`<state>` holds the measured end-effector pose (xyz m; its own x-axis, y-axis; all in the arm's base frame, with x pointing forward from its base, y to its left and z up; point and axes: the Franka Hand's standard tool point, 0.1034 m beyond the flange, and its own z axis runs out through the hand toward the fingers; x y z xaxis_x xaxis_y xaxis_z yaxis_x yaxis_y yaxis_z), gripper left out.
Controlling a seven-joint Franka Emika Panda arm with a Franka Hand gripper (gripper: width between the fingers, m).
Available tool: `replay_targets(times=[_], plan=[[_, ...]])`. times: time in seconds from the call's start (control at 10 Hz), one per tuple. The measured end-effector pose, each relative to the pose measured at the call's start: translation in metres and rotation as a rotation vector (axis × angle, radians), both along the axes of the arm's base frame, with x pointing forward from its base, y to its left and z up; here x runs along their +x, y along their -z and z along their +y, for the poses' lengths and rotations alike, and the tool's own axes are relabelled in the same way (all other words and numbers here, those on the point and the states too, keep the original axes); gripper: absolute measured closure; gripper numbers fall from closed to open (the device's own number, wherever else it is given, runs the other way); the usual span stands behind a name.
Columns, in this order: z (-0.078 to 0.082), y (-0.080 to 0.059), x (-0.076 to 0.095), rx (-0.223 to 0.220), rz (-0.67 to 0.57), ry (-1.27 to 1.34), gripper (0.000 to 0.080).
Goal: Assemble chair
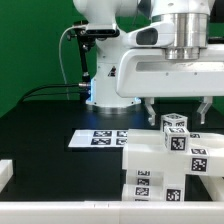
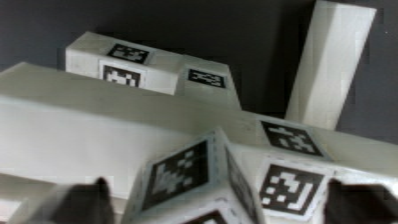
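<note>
As the exterior view stands, the gripper (image 1: 178,107) hangs directly above the chair (image 1: 167,158), its two fingers spread to either side of a small tagged cube (image 1: 174,126) that tops the white assembly; neither finger can be seen pressing on the cube, so the claw is judged released and straddling, not grasping. The chair sits on the black table (image 1: 40,135) toward the near edge at the exterior view's right, with the marker board (image 1: 97,139) lying flat just beside it at the exterior view's left, and a low white rail (image 1: 60,204) runs along the near edge. In the wrist view, the cube (image 2: 231,170) fills the foreground between the two dark fingertips (image 2: 86,198), a gap showing on both sides, while a second tagged block (image 2: 121,62) rises from the slabs and a white bar lies flat on the table beyond. The step in hand is judged to be taking hold of the cube. To do it well, the arm should keep the cube centred between the fingers, square the pads to its flat faces and not its corners, descend enough for full purchase, and close evenly so the assembly below is not shoved.
</note>
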<state>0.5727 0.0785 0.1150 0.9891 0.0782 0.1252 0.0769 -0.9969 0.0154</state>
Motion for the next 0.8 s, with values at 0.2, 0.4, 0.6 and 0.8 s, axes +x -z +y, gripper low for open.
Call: replay_targets(times=[0.2,0.4,0.6,0.8], plan=[[-0.0001,0.0006,-0.0009,0.002,0.002,0.015,0.0518],[0.0000,0.0007,-0.0010,0.023,0.001,0.171,0.0517],[-0.0026,0.0013,-0.0013,0.050,-0.003,0.395,0.0517],[-0.0028,0.0012,-0.0001,0.076,-0.010,0.584,0.0517]])
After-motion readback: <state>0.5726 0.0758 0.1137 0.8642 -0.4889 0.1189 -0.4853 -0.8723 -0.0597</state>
